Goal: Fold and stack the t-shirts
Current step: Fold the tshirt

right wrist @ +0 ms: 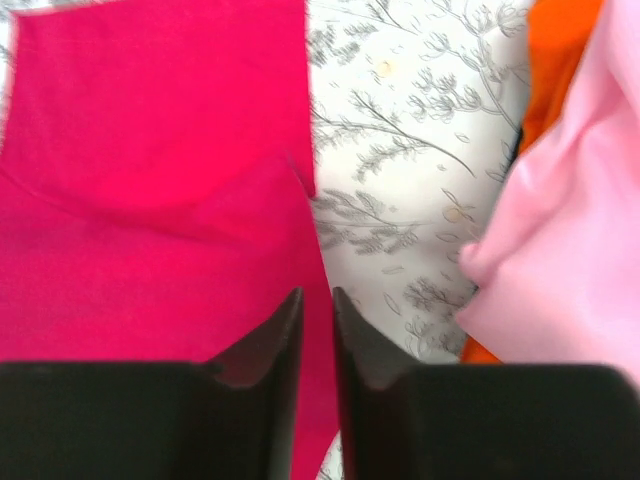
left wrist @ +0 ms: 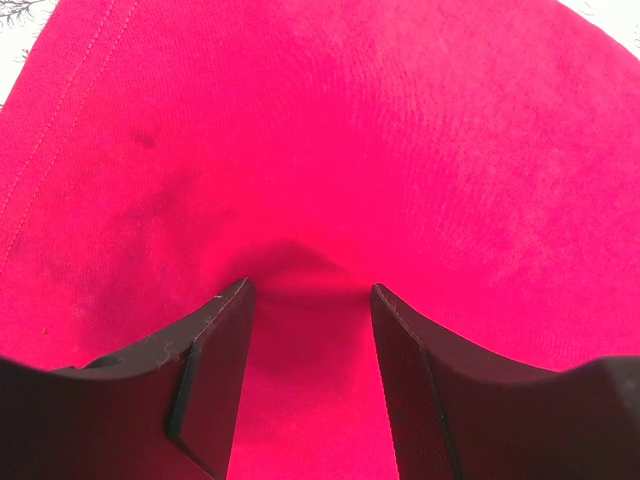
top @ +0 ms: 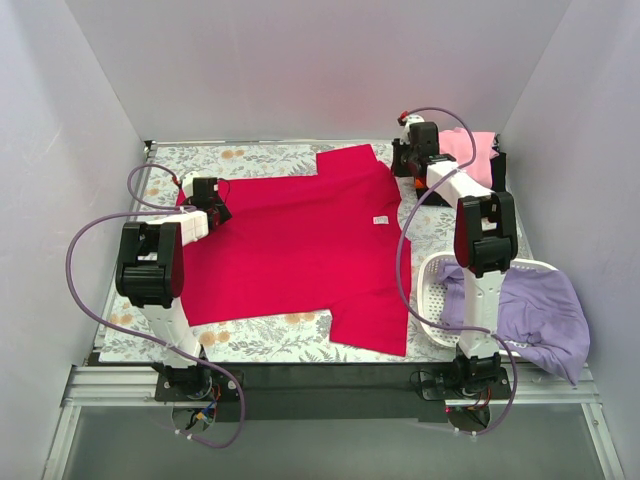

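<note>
1. The crimson t-shirt (top: 300, 245) lies spread flat across the middle of the counter (top: 250, 340). Its body runs toward the left edge, and one sleeve points to the far edge, the other to the near edge. Laid out like this, it looks ready for a first fold.
2. The left gripper (left wrist: 310, 290) is at the shirt's left-edge side with its jaws wide apart and pressed down on the cloth. A small ridge of red has puckered up between them, which looks like a set-up for a pinch, but nothing is gripped yet.
3. The right gripper (right wrist: 317, 295) is near the far-right corner with its jaws down to a slit. The shirt's edge lies beyond that slit, so it isn't nipped.
4. One arm at each end suggests the plan is to lift both sides together.
5. The pink t-shirt (top: 468, 145) sits bunched in the far-right corner with an orange t-shirt (right wrist: 560, 40) peeking out beneath it.
6. The lavender t-shirt (top: 545, 315) droops over the white basket (top: 432, 270) at the right edge.
7. Much is hard to read:

   - The right wrist view is blurred.
   - The pile's lower layers are covered.
   - The right arm blocks the basket's inside.
</note>
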`<state>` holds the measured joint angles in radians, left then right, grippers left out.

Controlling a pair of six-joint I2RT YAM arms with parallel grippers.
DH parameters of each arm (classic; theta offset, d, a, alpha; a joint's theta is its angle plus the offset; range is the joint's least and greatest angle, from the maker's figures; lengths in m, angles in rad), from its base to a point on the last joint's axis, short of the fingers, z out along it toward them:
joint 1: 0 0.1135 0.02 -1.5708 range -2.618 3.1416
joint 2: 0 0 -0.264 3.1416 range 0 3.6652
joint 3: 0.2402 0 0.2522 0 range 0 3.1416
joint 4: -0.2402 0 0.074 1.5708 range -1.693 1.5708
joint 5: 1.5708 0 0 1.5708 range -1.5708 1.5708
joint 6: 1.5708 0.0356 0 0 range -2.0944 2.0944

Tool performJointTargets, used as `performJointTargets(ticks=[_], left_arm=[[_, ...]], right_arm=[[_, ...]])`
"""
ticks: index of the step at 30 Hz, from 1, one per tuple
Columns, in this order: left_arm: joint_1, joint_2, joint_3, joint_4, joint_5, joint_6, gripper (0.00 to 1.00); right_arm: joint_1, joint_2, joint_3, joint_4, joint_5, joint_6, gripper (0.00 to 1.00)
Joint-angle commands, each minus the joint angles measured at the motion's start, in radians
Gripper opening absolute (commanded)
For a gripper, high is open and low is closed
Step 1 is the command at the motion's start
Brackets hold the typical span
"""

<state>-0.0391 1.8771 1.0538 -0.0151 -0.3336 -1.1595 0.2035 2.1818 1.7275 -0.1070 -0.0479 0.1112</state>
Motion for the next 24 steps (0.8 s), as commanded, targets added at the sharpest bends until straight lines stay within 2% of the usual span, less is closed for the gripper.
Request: performJointTargets(ticks=[1,3,4,7,13,18,24], left_arm=[[0.013,-0.006,-0.008,-0.031,-0.024,0.009,0.47],[0.013,0.001,-0.006,-0.036,-0.025,0.007,0.47],[0.013,-0.001,-0.005,-0.037,-0.025,0.004,0.47],[0.013,-0.012,-0.008,-0.028,-0.036,0.003,0.47],[0.008,-0.058,-0.029,-0.006,-0.065,-0.002,0.47],[-0.027,-0.171,-0.097,0.064,-0.119,-0.002,0.46],[-0.054,-0.24,-0.161,0.043,-0.14,-0.025,0.47]], right_arm=[[-0.006,0.007,0.038,-0.071,0.089,-0.048,0.17],[-0.007,-0.002,0.032,-0.082,0.124,-0.057,0.33],[-0.007,-0.019,0.02,-0.083,0.132,-0.061,0.46],[-0.004,-0.068,-0.012,-0.085,0.135,-0.062,0.54],[0.029,-0.192,-0.196,-0.028,-0.004,-0.044,0.55],[0.097,-0.275,-0.402,0.069,-0.096,-0.019,0.55],[0.155,-0.268,-0.48,0.13,-0.185,0.01,0.55]])
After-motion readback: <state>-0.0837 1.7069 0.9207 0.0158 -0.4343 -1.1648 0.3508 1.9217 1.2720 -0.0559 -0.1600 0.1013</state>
